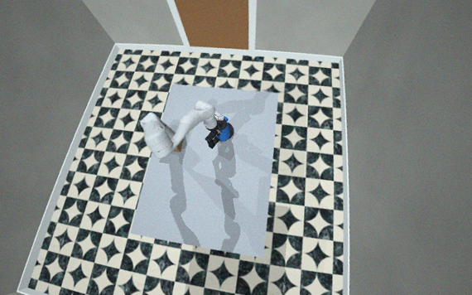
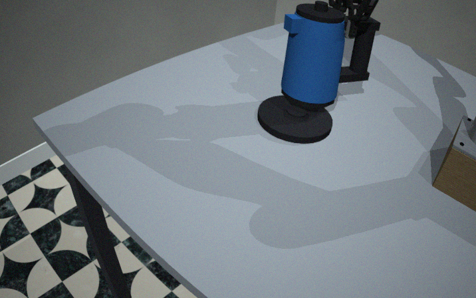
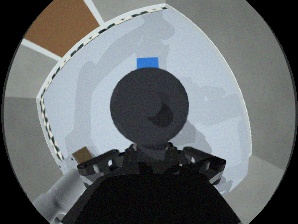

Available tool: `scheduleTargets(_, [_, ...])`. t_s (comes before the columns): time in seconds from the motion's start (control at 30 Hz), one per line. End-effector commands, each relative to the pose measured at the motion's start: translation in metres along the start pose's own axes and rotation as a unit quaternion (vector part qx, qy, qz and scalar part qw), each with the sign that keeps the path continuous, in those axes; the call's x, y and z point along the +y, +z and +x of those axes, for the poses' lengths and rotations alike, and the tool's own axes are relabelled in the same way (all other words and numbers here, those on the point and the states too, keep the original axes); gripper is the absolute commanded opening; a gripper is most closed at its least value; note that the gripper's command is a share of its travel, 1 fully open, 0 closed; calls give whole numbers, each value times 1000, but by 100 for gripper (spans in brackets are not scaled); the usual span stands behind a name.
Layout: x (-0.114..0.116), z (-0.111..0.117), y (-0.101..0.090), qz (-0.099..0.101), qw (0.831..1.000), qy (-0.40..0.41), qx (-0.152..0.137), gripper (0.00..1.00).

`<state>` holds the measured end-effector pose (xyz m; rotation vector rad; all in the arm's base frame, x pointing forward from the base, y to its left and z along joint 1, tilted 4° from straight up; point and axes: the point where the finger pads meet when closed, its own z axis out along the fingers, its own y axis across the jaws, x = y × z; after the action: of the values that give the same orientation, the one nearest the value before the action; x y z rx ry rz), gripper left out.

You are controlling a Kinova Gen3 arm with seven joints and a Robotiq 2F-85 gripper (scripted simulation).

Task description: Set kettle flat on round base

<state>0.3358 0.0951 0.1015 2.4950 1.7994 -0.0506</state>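
Observation:
The blue kettle (image 1: 224, 132) (image 2: 312, 59) (image 3: 149, 104), with its black lid (image 2: 320, 12) and black handle (image 2: 361, 48), hangs just above the round black base (image 2: 280, 128). The stud (image 2: 297, 112) shows in the small gap under the kettle's dark bottom ring. The kettle sits over the far middle of the disk, and its blue spout (image 2: 291, 21) (image 3: 148, 63) points away from the handle. My gripper (image 2: 355, 15) (image 3: 151, 145) (image 1: 212, 137) is shut on the upright bar of the handle near its top. In the wrist view the lid hides the base.
The grey table (image 2: 175, 210) (image 1: 212, 216) stands on a chequered floor (image 1: 308, 257). My arm's wooden mount block (image 2: 454, 175) stands at the table's right side. The table's near left edge (image 2: 70, 154) drops to the floor.

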Motion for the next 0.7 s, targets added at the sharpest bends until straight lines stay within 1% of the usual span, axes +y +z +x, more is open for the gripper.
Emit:
scheduleTargets(0.0, [-5, 8, -1, -1, 1000, -7, 1, 0])
scheduleTargets(0.37, [-17, 23, -1, -1, 1000, -7, 1, 0])
scheduleTargets(0.67, [-21, 29, -1, -1, 1000, -7, 1, 0])
